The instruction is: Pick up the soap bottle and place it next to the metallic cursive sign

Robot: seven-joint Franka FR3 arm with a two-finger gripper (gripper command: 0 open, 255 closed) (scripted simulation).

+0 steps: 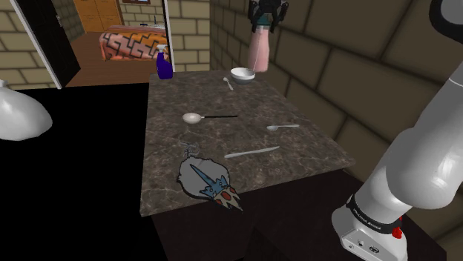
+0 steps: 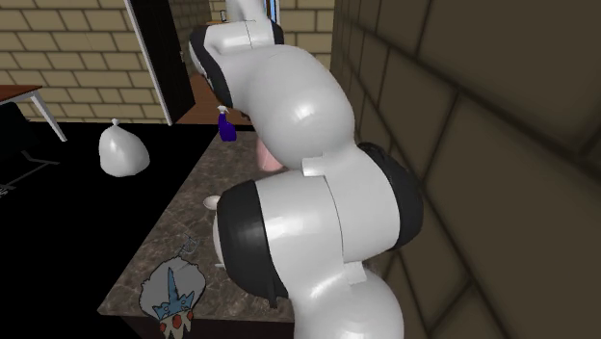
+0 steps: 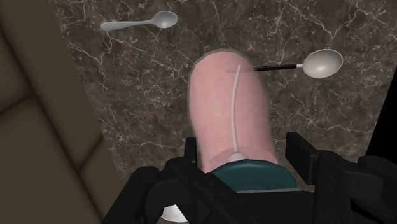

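Sim render: dark marble table (image 1: 167,104) by a brick wall. The black gripper (image 1: 267,16) is clamped on the top of a pink bottle (image 1: 260,52). In the wrist view its fingers (image 3: 304,156) sit wide apart on either side of the teal cap. The bottle hangs upright & looks clear of the table, well apart from the sign (image 1: 190,146), above the table end farthest from it. The sign is a small wiry silver piece, too small to read. Judged step: pick done, carry in hand, placing not yet done. Next move calls for bringing the bottle over to the sign, lowering it upright onto bare marble just beside it, then letting go. Around: a grey-blue figure (image 1: 206,180) is just beside the sign, on the side away from the bottle, poss. touching. A knife (image 1: 252,152) is near the sign, w/ a spoon (image 1: 282,127) beyond it. A ladle (image 1: 194,117) lies btw sign & bottle. A white bowl (image 1: 242,73) & blue spray bottle (image 1: 164,63) are well apart from the sign. Risk: the ladle lies roughly on the direct path, so keep height; free spots by the sign are few.
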